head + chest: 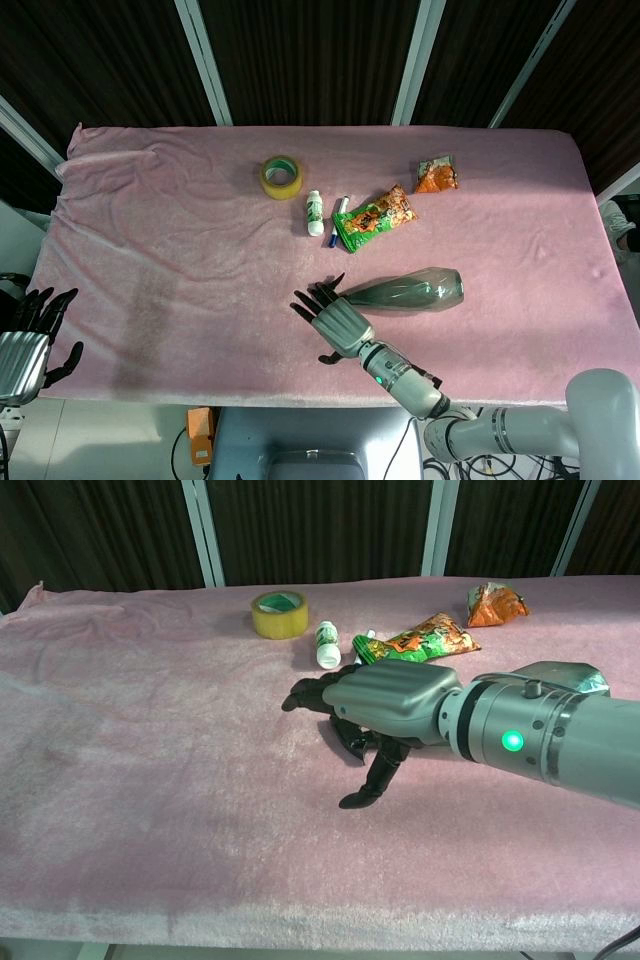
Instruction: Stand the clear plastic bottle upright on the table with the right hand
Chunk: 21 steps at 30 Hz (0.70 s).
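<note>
The clear plastic bottle (410, 291) lay on its side near the worktop's middle, neck pointing to nine o'clock. The right hand (338, 322) hovered at its seven o'clock, fingers spread, holding nothing. A loose grasp could, I judged, send it rolling on the soft pink cloth (180, 260). Dark panels (300, 60) stood behind.

Two bottles (405, 291) (315, 212), two snack packets (375, 217) (436, 175), one tape roll (281, 177)
</note>
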Available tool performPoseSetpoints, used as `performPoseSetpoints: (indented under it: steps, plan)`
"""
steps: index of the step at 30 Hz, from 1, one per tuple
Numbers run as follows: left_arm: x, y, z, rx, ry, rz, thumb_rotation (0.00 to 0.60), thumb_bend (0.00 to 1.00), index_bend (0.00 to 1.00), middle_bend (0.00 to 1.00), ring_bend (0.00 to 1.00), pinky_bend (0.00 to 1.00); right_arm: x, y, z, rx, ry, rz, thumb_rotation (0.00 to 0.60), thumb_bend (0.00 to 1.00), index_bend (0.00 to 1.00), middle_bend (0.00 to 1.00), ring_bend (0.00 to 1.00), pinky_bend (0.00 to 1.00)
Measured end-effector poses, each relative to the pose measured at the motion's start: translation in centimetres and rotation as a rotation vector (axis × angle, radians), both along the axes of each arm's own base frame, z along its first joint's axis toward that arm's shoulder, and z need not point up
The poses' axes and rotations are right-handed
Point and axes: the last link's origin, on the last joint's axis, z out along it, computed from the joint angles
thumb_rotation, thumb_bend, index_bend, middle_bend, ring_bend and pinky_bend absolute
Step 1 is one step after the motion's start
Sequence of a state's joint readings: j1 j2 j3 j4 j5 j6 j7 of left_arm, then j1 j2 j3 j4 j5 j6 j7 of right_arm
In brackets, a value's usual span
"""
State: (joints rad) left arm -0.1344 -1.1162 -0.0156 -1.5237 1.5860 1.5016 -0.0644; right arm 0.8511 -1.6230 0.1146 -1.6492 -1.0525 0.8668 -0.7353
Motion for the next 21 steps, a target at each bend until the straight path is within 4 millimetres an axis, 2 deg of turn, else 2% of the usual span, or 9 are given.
performPoseSetpoints:
  steps: [7, 12, 15, 21]
  plan:
    - [0.0, 0.0, 0.2, 0.000, -0.007, -0.005, 0.600, 0.42, 0.01, 0.14, 0.05, 0.05, -0.3, -0.4, 0.0, -0.019, 0.009, -0.013, 0.600, 0.29, 0.00, 0.00, 0.00, 0.00]
    - [0.1, -0.1, 0.3, 0.002, -0.011, -0.012, 0.600, 0.42, 0.01, 0.14, 0.05, 0.05, -1.2, -1.7, 0.4, -0.069, 0.057, -0.037, 0.600, 0.29, 0.00, 0.00, 0.00, 0.00]
    - [0.0, -0.2, 0.4, 0.005, -0.012, -0.010, 0.600, 0.42, 0.01, 0.14, 0.05, 0.05, -2.4, -2.9, 1.2, -0.121, 0.107, -0.060, 0.600, 0.29, 0.05, 0.00, 0.00, 0.00]
    - [-0.1, -0.6, 0.8, 0.020, -0.017, -0.011, 0.600, 0.42, 0.01, 0.14, 0.05, 0.05, -5.1, -4.4, 3.1, -0.190, 0.205, -0.119, 0.600, 0.29, 0.21, 0.01, 0.00, 0.00]
